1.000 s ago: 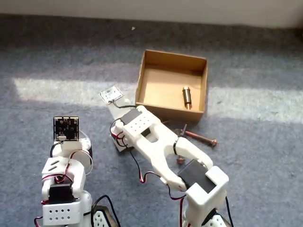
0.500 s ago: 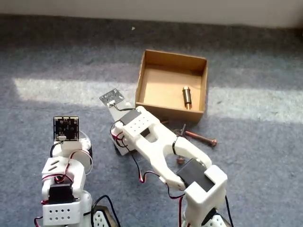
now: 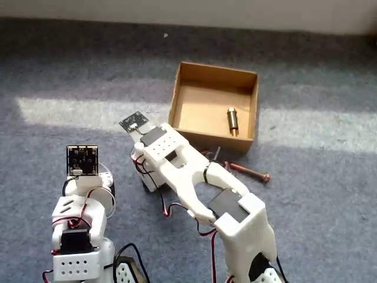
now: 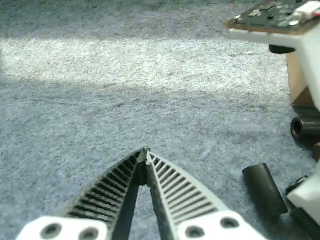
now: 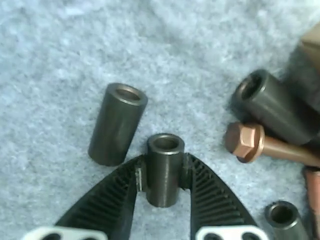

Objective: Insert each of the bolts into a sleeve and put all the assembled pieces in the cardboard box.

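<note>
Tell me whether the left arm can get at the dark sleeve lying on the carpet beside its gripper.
Probably yes, but tightly: bare carpet lies between the left gripper and the lying sleeve, yet the right arm sits close beside it, and the jaws are shut.

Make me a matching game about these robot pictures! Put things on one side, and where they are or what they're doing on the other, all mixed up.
Things:
1. upright sleeve
2. left tool
3. long bolt
4. assembled piece

Places or states:
A. inside the cardboard box
B. between the open fingers of the right tool
C. shut, holding nothing
D. lying on the carpet outside the box

Pairs: 1-B, 2-C, 3-D, 4-A
</note>
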### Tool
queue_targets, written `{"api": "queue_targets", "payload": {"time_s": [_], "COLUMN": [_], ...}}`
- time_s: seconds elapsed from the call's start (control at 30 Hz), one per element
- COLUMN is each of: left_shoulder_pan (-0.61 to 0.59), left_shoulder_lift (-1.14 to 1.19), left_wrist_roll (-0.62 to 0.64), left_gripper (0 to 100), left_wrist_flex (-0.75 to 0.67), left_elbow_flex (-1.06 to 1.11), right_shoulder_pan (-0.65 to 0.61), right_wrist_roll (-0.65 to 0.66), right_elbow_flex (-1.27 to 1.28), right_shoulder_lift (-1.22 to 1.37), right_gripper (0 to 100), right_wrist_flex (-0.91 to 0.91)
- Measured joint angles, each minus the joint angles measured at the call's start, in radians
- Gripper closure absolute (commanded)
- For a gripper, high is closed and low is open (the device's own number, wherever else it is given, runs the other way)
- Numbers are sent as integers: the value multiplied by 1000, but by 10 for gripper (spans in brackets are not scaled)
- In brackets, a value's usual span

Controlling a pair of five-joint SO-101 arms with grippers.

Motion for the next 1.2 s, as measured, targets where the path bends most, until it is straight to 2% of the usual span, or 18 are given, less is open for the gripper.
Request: {"api": "queue_targets", "payload": {"time_s": [0.07, 0.43, 0.83, 0.97, 1.2], "left_shoulder_pan": [0, 0, 0, 0, 0], "left_shoulder_lift": [0, 0, 0, 0, 0], "left_wrist_roll": [0, 0, 0, 0, 0], "left_gripper": [993, 993, 993, 993, 993], "left_wrist_flex": [0, 0, 0, 0, 0], "left_elbow_flex": [0, 0, 0, 0, 0], "right_shoulder_pan": [3, 66, 132, 236, 485], "right_wrist_roll": [3, 11, 63, 63, 63], "right_elbow_flex": [-8, 17, 262, 388, 694], "right_shoulder_lift": [8, -94, -586, -733, -1022], "right_gripper": [995, 993, 993, 993, 993], "right_wrist_flex": [8, 66, 89, 57, -124]}}
